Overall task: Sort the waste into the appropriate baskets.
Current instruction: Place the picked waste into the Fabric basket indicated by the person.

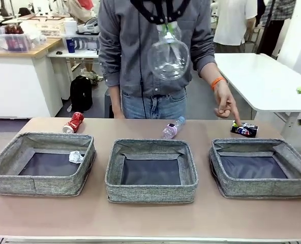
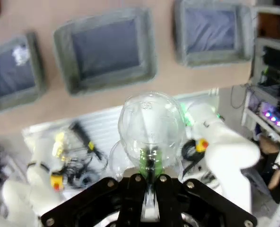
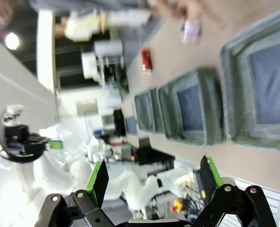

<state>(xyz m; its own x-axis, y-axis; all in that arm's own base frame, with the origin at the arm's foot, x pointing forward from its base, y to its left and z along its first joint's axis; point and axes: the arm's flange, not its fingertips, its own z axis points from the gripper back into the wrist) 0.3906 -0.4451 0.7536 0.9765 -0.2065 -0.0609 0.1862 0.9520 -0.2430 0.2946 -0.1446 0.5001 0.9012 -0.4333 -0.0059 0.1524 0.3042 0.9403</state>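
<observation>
Up in the air, well above the three grey woven fabric baskets [image 1: 150,146], the left pincer [image 2: 148,165] is clamped on the round clear plastic cup [image 1: 168,57], likely to carry it to one, while the right pincer [image 3: 154,182] hangs wide apart and empty.

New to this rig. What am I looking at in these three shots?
Two robot arms share a table with a person. The front view looks across it from between the arms; the other two pictures come from a camera on each wrist. On the table stand three baskets, with a paper ball in the left one. Behind them lie a red can, a bottle and a dark can, which the person's hand points at. The left gripper is shut on a clear cup, high above the table. The right gripper is open and holds nothing.
</observation>
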